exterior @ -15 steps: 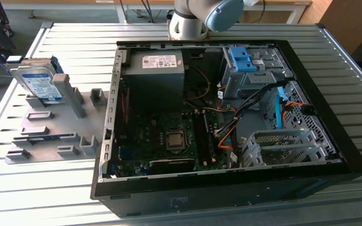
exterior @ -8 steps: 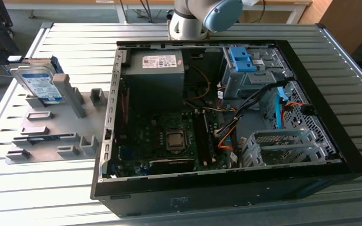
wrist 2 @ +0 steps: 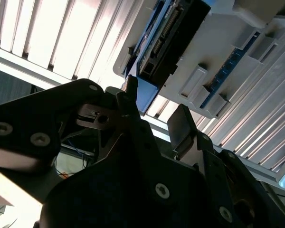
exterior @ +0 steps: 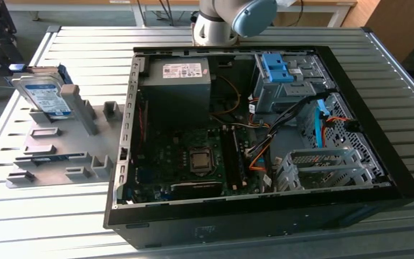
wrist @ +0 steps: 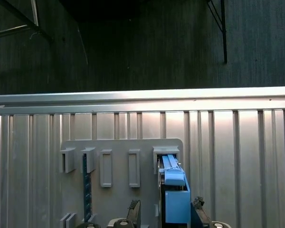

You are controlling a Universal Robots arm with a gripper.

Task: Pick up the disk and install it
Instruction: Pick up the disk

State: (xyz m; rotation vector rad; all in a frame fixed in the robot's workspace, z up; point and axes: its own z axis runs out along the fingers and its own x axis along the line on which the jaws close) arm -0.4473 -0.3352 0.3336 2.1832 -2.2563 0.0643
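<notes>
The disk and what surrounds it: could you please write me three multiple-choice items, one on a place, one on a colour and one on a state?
1. Where is the disk?
A. flat on the motherboard
B. upright in the grey fixture beside the case
C. on the power supply

2. What colour are the brackets atop the metal bay?
A. red
B. yellow
C. blue

3. How do the jaws stand?
A. open, gripping nothing
B. shut on the disk
C. shut on a cable

Answers: 1 B, it stands in the fixture at the exterior view's left. 2 C, they show blue in the exterior view. 3 A, the second wrist view shows them apart, short of the disk.
</notes>
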